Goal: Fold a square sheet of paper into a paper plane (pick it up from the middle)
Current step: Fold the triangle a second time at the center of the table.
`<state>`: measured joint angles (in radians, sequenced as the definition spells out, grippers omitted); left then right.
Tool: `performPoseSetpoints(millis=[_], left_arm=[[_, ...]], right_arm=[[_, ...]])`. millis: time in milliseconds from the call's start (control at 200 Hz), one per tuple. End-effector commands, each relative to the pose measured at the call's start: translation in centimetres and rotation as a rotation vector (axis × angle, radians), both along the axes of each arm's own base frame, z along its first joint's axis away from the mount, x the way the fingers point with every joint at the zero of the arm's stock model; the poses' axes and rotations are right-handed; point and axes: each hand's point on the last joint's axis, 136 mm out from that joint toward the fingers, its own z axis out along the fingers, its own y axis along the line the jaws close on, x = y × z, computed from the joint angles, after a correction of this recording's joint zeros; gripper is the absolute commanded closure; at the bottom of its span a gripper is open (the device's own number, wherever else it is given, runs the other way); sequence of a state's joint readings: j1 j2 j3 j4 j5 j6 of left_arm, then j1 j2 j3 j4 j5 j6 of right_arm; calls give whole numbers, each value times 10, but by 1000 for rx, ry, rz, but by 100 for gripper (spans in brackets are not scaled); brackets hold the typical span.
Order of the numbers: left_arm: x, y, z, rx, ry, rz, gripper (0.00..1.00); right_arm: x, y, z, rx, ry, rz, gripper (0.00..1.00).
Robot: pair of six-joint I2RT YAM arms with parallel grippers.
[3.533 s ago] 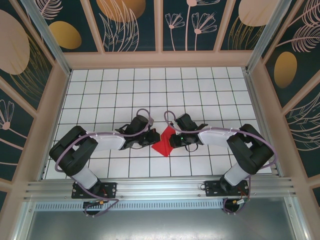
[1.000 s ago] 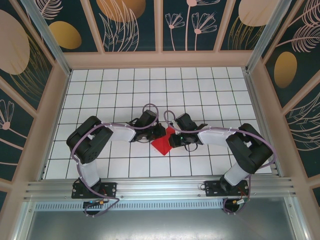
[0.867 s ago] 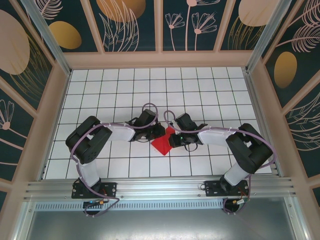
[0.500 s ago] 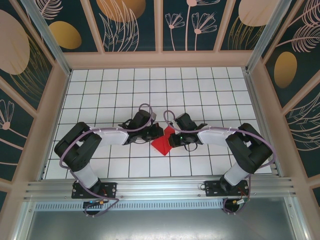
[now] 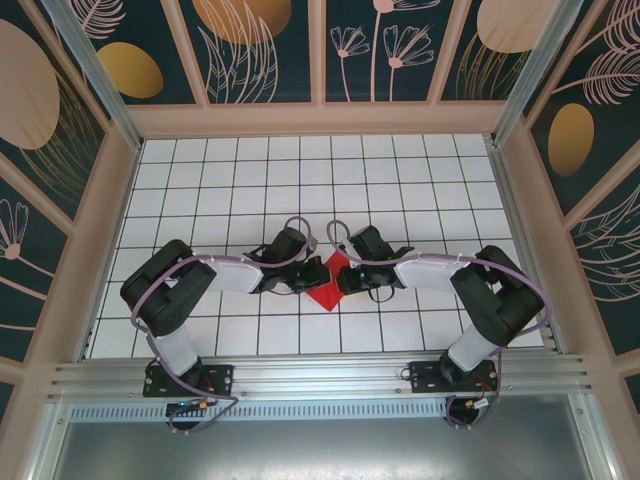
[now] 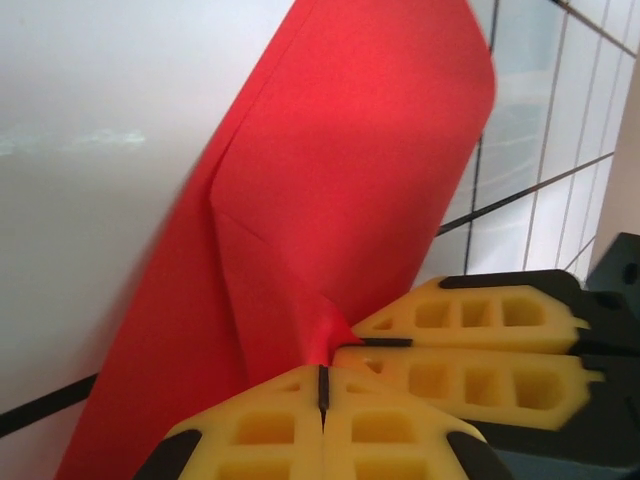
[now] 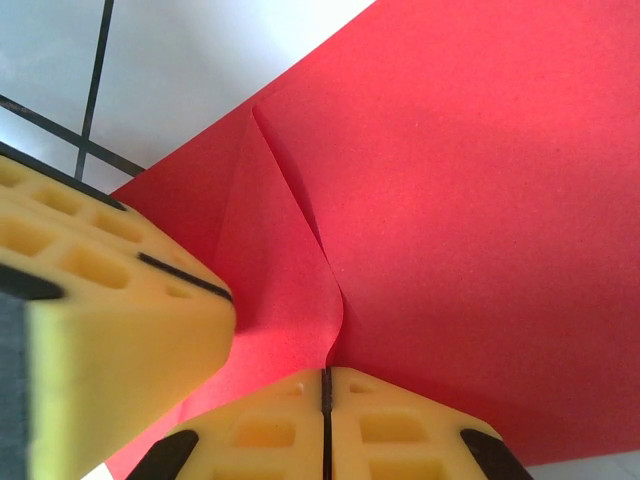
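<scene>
Square sheet of paper (image 5: 322,292), creased, on grid table (image 5: 200,180), left pincer (image 6: 322,378) and right pincer (image 7: 325,385) clamped onto it

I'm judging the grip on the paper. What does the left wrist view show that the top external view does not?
Left wrist view: the left hand has its yellow fingertips shut on a pinched-up ridge of the red paper, with a crease running away from it. The right hand is shut right beside it. Top external view: the left arm and right arm reach inward, and the paper lies centred left to right in the nearer half of the white grid table. Both: red paper between the two hands, over the grid.
</scene>
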<state>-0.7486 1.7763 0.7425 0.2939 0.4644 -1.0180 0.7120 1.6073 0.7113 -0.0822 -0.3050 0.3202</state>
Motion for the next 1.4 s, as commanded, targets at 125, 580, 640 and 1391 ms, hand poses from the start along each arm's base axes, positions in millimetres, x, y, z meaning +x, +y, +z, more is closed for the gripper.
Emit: performPoseSetpoints(millis=[125,580,640,1391], left_arm=[[-9,2,-27,77,40,-31,95],[-11,7,2,55,-10,-23,91],[-13,5,5,33,-2,-24,91],[-39,18,-34,134,52,-22,91]], right_arm=[[-8,-17,-24,-90,60,-24,90],[-7,-18,-23,-95,57,-31,90],[-7,-18,-22,-95,57,-32,90],[-10,-19,-25,-93,70,-39,90]])
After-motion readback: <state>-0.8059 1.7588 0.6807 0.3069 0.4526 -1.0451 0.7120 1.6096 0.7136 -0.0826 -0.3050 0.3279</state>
